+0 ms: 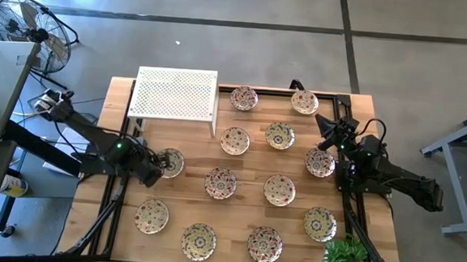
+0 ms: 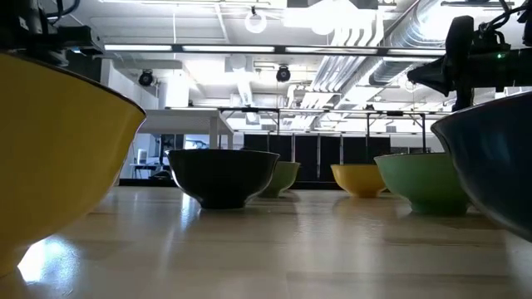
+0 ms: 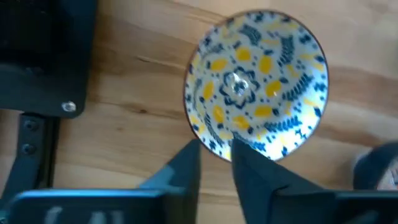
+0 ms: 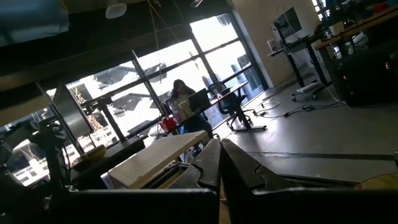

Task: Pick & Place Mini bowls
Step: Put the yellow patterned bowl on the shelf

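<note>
Left pincer [image 3: 214, 163] sits low over the surface [image 1: 189, 197] at its left side, fingers [image 3: 186, 168] narrowly parted and empty, still above the near rim of a bowl [image 3: 256, 84]. That bowl rests flat on the wood, yellow and blue pattern inside; in the high view it is the bowl [image 1: 169, 163] at the left pincer [image 1: 157, 164] tip. Outward from it, the other mini bowls [image 1: 221, 182] lie upright and apart from each other across the surface: two at the far edge right of a white perforated rack [image 1: 175, 93], two in the next row, three across the middle, and three along the near edge plus one at near right. Right pincer [image 4: 219, 163] is shut, fingers together, raised and pointing level out into the room; its arm [image 1: 377, 168] waits along the right edge, next to a bowl [image 1: 319, 162]. A green plant [image 1: 346, 260] sits at the near right corner. A floor fan [image 1: 25, 22] stands beyond the far left corner. The low view shows bowls side on, dark one [image 2: 223, 176] in the middle, yellow [image 2: 359, 179] and green [image 2: 420, 183] to its right. A person [image 4: 181, 99] sits at a desk far off in the room.
</note>
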Robot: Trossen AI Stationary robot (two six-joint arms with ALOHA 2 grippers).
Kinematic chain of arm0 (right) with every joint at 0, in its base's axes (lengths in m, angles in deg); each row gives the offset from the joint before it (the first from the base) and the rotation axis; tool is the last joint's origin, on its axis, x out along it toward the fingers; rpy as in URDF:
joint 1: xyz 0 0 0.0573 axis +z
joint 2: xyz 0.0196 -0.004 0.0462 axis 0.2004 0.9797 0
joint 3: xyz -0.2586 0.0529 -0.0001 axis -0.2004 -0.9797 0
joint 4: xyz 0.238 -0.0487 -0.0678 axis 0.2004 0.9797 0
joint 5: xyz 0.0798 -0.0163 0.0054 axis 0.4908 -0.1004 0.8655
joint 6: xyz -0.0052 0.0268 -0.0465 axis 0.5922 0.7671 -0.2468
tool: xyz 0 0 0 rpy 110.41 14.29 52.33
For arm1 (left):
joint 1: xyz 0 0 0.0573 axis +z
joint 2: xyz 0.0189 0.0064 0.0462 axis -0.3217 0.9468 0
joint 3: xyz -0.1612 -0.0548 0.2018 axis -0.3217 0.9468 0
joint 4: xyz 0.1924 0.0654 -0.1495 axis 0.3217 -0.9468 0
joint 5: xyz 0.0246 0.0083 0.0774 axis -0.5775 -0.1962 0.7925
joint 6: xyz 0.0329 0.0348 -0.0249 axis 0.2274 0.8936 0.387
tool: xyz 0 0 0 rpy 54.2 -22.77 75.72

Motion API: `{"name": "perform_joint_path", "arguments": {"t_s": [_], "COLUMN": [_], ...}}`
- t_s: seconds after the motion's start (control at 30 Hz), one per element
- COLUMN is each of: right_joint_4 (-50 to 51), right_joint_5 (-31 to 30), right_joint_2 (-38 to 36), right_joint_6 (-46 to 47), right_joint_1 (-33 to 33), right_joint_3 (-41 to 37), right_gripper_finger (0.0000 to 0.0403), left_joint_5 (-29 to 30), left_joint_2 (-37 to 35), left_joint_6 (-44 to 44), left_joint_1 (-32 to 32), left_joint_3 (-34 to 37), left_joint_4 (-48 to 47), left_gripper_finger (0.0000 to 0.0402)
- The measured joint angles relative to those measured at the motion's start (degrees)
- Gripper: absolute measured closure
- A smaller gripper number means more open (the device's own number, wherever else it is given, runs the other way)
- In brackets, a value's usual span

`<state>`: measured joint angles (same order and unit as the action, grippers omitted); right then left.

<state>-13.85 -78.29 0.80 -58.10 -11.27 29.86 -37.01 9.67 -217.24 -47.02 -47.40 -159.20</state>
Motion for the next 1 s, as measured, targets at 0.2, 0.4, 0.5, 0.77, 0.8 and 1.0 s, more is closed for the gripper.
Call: {"name": "perform_joint_path", "arguments": {"t_s": [0.2,0.4,0.5,0.77,0.8,1.0], "right_joint_4": [0.3,0.5,0.5,0.5,0.5,0.7], "right_joint_5": [0.0,0.2,0.3,1.3,1.5,1.7], "right_joint_2": [0.0,0.0,0.0,0.0,0.0,0.0], "right_joint_6": [0.0,0.0,0.0,0.0,0.0,0.0], "right_joint_1": [0.0,0.0,0.0,0.0,0.0,0.0], "right_joint_3": [0.0,0.0,0.0,0.0,0.0,0.0], "right_gripper_finger": [0.0402,0.0402,0.0402,0.0402,0.0402,0.0402], "left_joint_5": [-1.4,-1.6,-3.5,-4.1,-4.8,-5.8], "left_joint_2": [-0.1,-0.2,-1.2,-1.2,-1.2,-1.1], "left_joint_6": [2.0,6.3,9.6,16.0,16.4,16.6], "left_joint_1": [3.1,6.3,8.3,11.4,11.5,11.8], "left_joint_3": [0.6,6.1,9.1,13.7,14.4,17.9], "left_joint_4": [-0.9,2.9,5.5,13.8,15.1,22.0], "left_gripper_finger": [0.0225,0.0224,0.0235,0.0243,0.0244,0.0249]}}
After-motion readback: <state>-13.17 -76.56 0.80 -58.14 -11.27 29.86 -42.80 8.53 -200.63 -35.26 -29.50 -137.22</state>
